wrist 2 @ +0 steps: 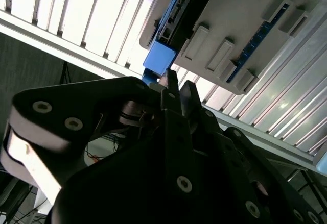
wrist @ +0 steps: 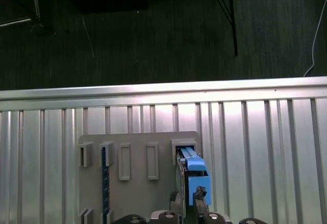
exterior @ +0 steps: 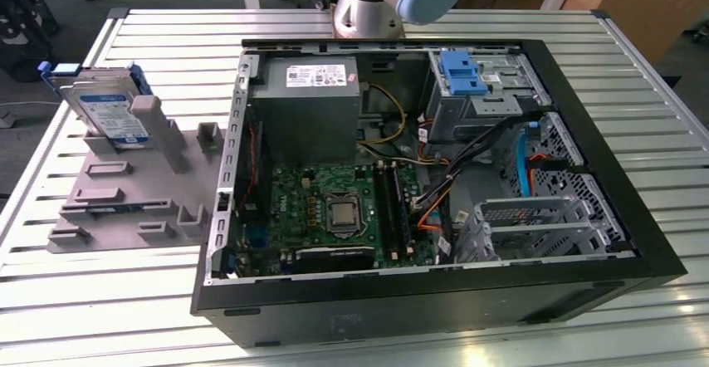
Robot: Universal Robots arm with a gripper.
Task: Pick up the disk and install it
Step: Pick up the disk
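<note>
Status: the disk (exterior: 109,114) is parked on edge in a slot of the grey rack (exterior: 122,193), at the rack's corner farthest from the open computer case (exterior: 443,300). Its white-and-blue label is visible in the exterior view, and the blue carrier frame wraps its top end. The rack lies flat on the slatted metal table (exterior: 199,26), just beside the case, on the exterior view's left of it. My gripper (wrist: 188,198) hangs over the rack, lined up with the disk's slot. In the first wrist view the disk (wrist: 190,173) shows edge-on with its blue frame end between my two fingertips (wrist: 175,198). In the second wrist view my gripper (wrist 2: 180,85) points at the same blue end (wrist 2: 160,58), with the rack (wrist 2: 245,20) just past it. My fingers are slightly spread, with a narrow gap between the tips in both wrist views, and they're pinching nothing. I can't tell from either wrist view whether a tip touches the frame. In the exterior view the disk sits alone in its slot. A thin blue part (wrist: 105,178) sits in another rack slot, well apart from the disk's slot. The arm base (exterior: 371,6) is behind the case, on the far side from the rack's near edge.
</note>
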